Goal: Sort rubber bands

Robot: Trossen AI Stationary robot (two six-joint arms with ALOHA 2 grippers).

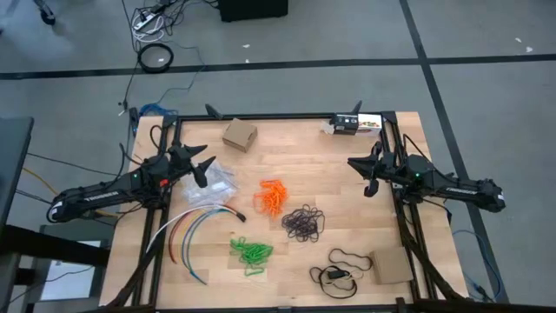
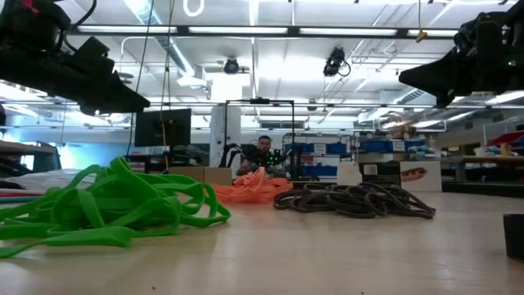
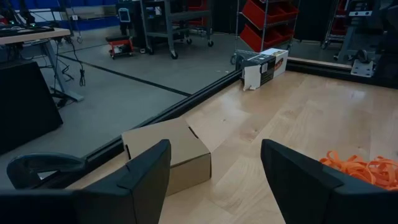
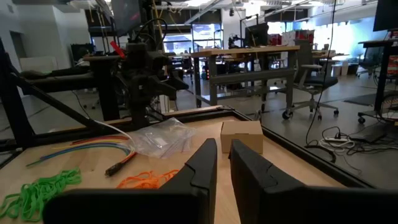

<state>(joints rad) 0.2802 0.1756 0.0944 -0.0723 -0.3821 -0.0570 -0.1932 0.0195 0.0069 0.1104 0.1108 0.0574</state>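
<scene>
Green rubber bands [image 1: 251, 253], brown-black rubber bands [image 1: 303, 223] and orange rubber bands [image 1: 273, 196] already lie in separate heaps between both sets of fingers. Left gripper [image 1: 206, 170] gapes empty; right gripper [image 1: 370, 176] hovers nearly closed, empty. Sorting looks finished.

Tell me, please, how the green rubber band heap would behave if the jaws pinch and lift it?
The green rubber band heap is a loose tangle of thin loops, so it likely sags limply. Some loops probably come up together while others drop off. It looks light and should not roll.
</scene>
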